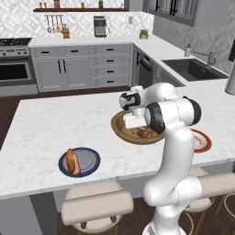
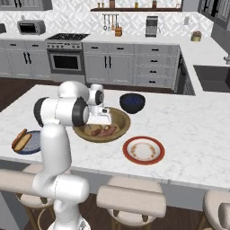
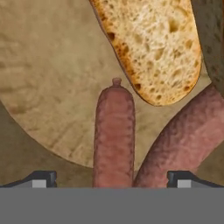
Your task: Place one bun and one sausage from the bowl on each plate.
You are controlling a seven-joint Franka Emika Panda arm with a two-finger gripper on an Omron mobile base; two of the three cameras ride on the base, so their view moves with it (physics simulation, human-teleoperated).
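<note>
The wooden bowl [image 1: 117, 126] [image 2: 123, 117] [image 3: 43, 65] sits mid-island. In the hand view a sausage [image 3: 113, 135] lies straight between my fingertips [image 3: 41, 178], a second sausage [image 3: 186, 138] slants beside it, and a cut bun [image 3: 151, 43] lies beyond. My gripper [image 3: 111, 179] [image 1: 134, 125] [image 2: 103, 120] hangs open just above the bowl's contents, holding nothing. The dark blue-grey plate [image 1: 91, 158] [image 2: 32, 143] carries a bun. The white red-rimmed plate [image 2: 143, 150] [image 1: 203, 141] is bare, partly behind my arm in the left base view.
A smaller dark blue bowl [image 2: 132, 102] stands just behind the wooden bowl. Stools line the island's near edge. A sink [image 1: 195, 69] is set into the counter at the right, and a stove [image 2: 65, 54] stands against the back wall.
</note>
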